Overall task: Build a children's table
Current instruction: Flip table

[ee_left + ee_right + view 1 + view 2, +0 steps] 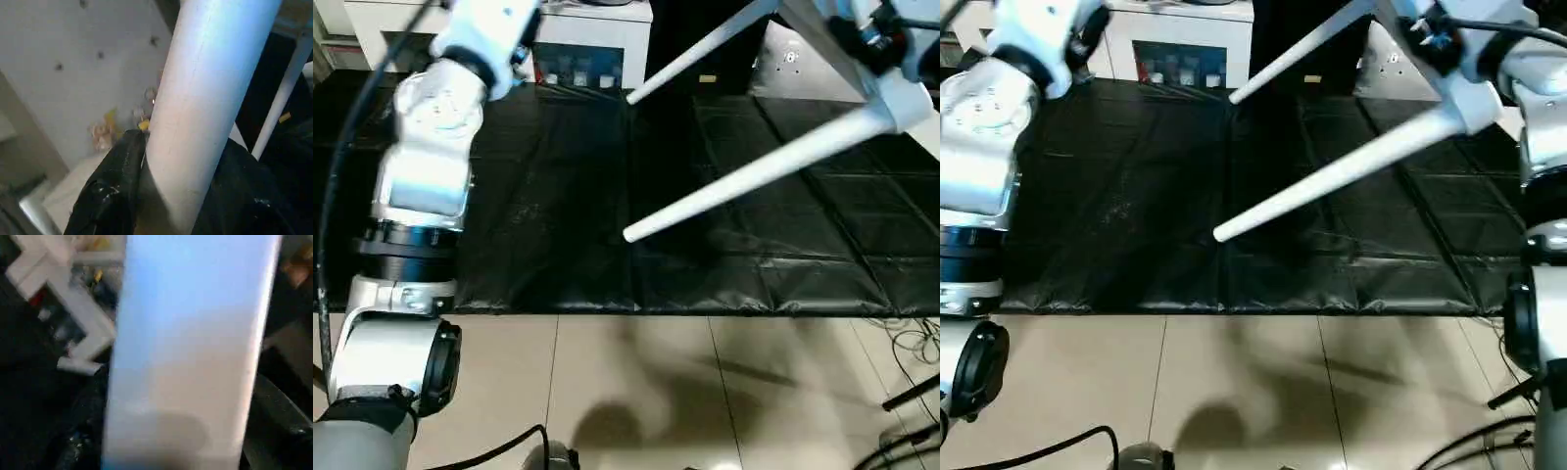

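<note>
Clamping left end effector (183,147) onto a white leg (210,73) of children's table (906,103), with black fingers (122,186) pressing against its two sides. Straddling another white leg (186,357) with right end effector (181,440); cannot tell whether gripping it or sitting loose around it.

Showing beige floor tiles (636,392) nearest, with dark cables (911,343) lying at their right edge. Reaching silver left forearm (421,176) up along the left side, over the tiles and onto the area of the mat. Covering a table top beyond the tiles with black mat (558,215), creased into squares.

Holding children's table raised and tilted at upper right, above the mat, legs pointing down and leftward. Hanging near leg (754,176) over the mat, tip free above the mat's middle. Running far leg (705,49) roughly parallel behind it, higher up. Standing white cabinet (578,49) with glass doors at the mat's far edge, small items behind the glass too small to identify.
</note>
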### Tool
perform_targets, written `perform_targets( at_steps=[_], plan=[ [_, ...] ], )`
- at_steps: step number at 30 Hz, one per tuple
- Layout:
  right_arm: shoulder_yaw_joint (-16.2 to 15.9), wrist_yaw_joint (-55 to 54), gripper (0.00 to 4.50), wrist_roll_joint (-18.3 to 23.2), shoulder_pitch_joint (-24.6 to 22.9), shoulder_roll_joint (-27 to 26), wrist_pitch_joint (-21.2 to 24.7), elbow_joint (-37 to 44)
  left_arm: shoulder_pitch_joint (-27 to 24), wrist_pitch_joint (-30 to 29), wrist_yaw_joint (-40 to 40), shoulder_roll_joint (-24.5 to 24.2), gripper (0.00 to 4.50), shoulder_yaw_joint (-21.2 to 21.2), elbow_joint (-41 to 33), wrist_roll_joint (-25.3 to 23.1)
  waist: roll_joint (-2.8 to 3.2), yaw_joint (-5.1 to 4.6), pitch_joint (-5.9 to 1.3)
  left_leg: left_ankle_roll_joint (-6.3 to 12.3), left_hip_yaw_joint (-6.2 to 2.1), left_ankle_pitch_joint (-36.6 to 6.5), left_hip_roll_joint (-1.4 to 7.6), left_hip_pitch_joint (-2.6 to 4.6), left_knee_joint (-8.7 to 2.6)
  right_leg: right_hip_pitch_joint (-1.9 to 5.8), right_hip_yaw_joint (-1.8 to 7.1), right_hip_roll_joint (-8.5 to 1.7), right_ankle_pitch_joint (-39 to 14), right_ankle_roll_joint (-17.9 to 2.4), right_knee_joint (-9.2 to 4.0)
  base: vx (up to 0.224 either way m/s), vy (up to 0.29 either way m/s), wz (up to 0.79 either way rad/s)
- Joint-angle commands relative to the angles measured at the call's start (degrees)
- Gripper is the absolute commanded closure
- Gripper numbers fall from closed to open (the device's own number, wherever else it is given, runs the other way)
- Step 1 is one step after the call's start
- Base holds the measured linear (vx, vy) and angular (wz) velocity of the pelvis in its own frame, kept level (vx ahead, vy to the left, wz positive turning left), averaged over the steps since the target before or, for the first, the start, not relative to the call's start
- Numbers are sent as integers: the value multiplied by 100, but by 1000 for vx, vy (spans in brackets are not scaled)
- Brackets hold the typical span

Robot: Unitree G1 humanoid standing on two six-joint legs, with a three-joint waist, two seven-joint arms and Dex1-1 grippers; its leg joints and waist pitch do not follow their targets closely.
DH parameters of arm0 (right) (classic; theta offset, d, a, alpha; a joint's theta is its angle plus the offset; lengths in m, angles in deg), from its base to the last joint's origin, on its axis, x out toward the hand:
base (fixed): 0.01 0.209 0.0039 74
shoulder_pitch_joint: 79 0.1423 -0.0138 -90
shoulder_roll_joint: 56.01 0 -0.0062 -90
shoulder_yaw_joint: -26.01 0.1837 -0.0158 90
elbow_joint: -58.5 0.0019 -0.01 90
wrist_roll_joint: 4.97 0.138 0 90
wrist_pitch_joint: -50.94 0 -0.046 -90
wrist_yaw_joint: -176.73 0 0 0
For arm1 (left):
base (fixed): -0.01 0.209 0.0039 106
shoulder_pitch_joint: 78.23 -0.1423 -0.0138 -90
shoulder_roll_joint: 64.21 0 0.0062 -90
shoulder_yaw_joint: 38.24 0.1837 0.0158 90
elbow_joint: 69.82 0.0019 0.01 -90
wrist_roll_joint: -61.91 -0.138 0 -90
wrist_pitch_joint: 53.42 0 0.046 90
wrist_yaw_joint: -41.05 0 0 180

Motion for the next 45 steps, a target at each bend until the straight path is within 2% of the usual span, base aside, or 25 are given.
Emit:
perform_targets(
  at_steps=[1, 3, 5, 6, 8, 9, 11, 12, 13, 14, 15, 16, 20, 21, 25, 27, 29, 30, 35, 36, 37, 39, 40, 43, 45],
  plan=[
    [166, -254, 91, 171, 168, -144, -561, -82, 9, -251, -75, 227, 270, -196, 100, 484, -98, -65, -380, -22, -209, -1526, 355, 190, -363, 138, 311, -568, -1835, -891, -609, 0, 0, 0],
    [555, -327, 87, 579, 319, -246, -932, -75, -17, -345, -62, 248, 270, -255, 84, 512, -70, -63, -390, 7, -203, -1479, 355, 185, -364, 142, 320, -546, -1596, -931, -592, 0, 0, 0],
    [736, -218, 54, 829, 383, -298, -1052, -36, -40, -242, -18, 323, 270, -381, 127, 690, -57, -41, -418, 109, -189, -1299, 354, 162, -349, 169, 321, -532, -1129, -1011, -545, 0, 0, 0],
    [884, 114, 50, 1115, 405, -379, -1069, 7, -103, -113, 4, 266, 270, -365, 147, 662, -61, -26, -434, 198, -190, -1110, 353, 131, -347, 200, 315, -519, -796, -1090, -504, 0, 0, 0],
    [947, 389, 48, 1294, 374, -452, -1058, 63, -141, -229, 16, 243, 270, -372, 137, 648, -59, -15, -445, 303, -186, -989, 355, 120, -333, 210, 316, -521, -503, -1164, -466, 0, 0, 0],
    [978, 552, 26, 1413, 321, -513, -1041, 139, -165, -300, -1, 241, 272, -390, 123, 642, -51, -2, -496, 448, -200, -598, 379, 109, -313, 234, 300, -513, 58, -1293, -383, 0, 0, 0],
    [1037, 811, 14, 1656, 205, -643, -965, 276, -205, -312, 11, 228, 275, -394, 112, 665, -49, 2, -505, 637, -187, -240, 376, 83, -274, 218, 295, -490, 579, -1451, -319, 0, 0, 0],
    [1046, 853, 14, 1699, 182, -667, -949, 305, -213, -306, 15, 224, 275, -392, 111, 669, -48, 4, -510, 695, -181, -194, 365, 76, -259, 222, 297, -492, 676, -1484, -310, 0, 0, 0],
    [1063, 1072, 4, 2000, -103, -865, -848, 645, -318, -283, 17, 183, 276, -373, 89, 643, -30, 8, -510, 749, -187, -175, 377, 73, -254, 216, 293, -507, 707, -1527, -308, 0, 0, 0],
    [1059, 1117, 1, 2071, -186, -917, -821, 740, -348, -277, 21, 171, 277, -366, 83, 634, -22, 20, -487, 775, -187, -279, 401, 80, -271, 213, 302, -537, 617, -1479, -334, 0, 0, 0],
    [1016, 1235, 0, 2251, -494, -1093, -808, 1066, -460, -318, 11, 148, 279, -373, 47, 635, -22, 4, -493, 755, -201, -305, 407, 80, -282, 222, 296, -535, 569, -1478, -330, 0, 0, 0],
    [1001, 1254, 0, 2333, -646, -1180, -773, 1247, -515, -333, 14, 135, 280, -382, 19, 649, 47, 20, -490, 688, -209, -429, 432, 117, -302, 198, 293, -544, 470, -1447, -365, 0, 0, 0],
    [978, 1267, 0, 2558, -1004, -1370, -768, 1808, -659, -384, 32, 90, 285, -399, -104, 685, 35, 20, -503, 470, -211, -540, 431, 140, -333, 215, 292, -544, 384, -1450, -366, 0, 0, 0],
    [982, 1264, 0, 2656, -1200, -1450, -622, 2058, -733, -353, 65, 61, 287, -395, -170, 694, 69, 24, -501, 386, -208, -640, 421, 153, -343, 209, 290, -545, 197, -1426, -393, 0, 0, 0],
    [948, 1215, 0, 2640, -1597, -1529, -442, 2369, -831, -256, 124, 21, 291, -364, -234, 690, 81, 11, -460, 134, -222, -1029, 435, 182, -411, 186, 297, -549, -272, -1263, -463, 0, 0, 0],
    [969, 964, 0, 2584, -2010, -1590, -76, 2617, -939, -275, 146, 23, 291, -359, -350, 753, 99, 2, -439, -41, -240, -1287, 445, 214, -471, 185, 300, -556, -492, -1187, -509, 0, 0, 0],
    [996, 839, 0, 2563, -2159, -1618, 47, 2676, -995, -308, 146, 23, 292, -356, -420, 784, 96, -9, -456, -130, -247, -1322, 441, 224, -479, 194, 300, -560, -492, -1168, -503, 0, 0, 0],
    [1043, 655, 0, 2581, -2415, -1670, 205, 2775, -1144, -357, 162, 5, 293, -341, -571, 797, 87, -14, -467, -162, -250, -1270, 439, 209, -480, 207, 302, -564, -395, -1171, -495, 0, 0, 0],
    [1189, 8, 0, 2569, -2972, -1852, 607, 3133, -1457, -318, 192, -21, 294, -395, -820, 848, 63, -17, -467, -107, -222, -1112, 400, 183, -459, 211, 324, -575, -381, -1095, -514, 0, 0, 0],
    [1239, -84, 0, 2593, -3086, -1910, 639, 3189, -1498, -302, 177, -26, 294, -406, -852, 841, -21, -25, -464, -79, -203, -1095, 397, 186, -456, 210, 323, -569, -423, -1079, -528, 0, 0, 0],
    [1284, -224, 0, 2584, -3231, -1983, 709, 3272, -1554, -292, 175, -25, 294, -437, -890, 875, 33, -1, -459, -59, -212, -1081, 403, 190, -453, 204, 328, -589, -514, -1055, -525, 0, 0, 0],
    [1299, -339, 0, 2603, -3439, -2082, 820, 3409, -1648, -270, 158, -14, 294, -486, -937, 929, 32, -10, -450, -61, -215, -1078, 409, 187, -469, 192, 328, -569, -575, -987, -533, 0, 0, 0],
    [1261, -395, 0, 2575, -3581, -2113, 901, 3522, -1731, -217, 197, -2, 294, -502, -969, 997, 69, -16, -454, -78, -221, -1072, 411, 196, -473, 186, 325, -562, -568, -968, -532, 0, 0, 0],
    [1220, -552, 0, 2616, -3805, -2178, 1199, 3755, -1892, -85, 227, 125, 294, -526, -992, 1157, 54, -32, -448, -115, -220, -1136, 410, 196, -487, 183, 325, -550, -560, -957, -542, 0, 0, 0],
    [1192, -728, 0, 2575, -3931, -2205, 1454, 3866, -2015, 98, 217, 178, 294, -431, -933, 1148, 69, -41, -449, -152, -221, -1196, 412, 200, -494, 177, 328, -550, -594, -945, -548, 0, 0, 0]
  ],
)
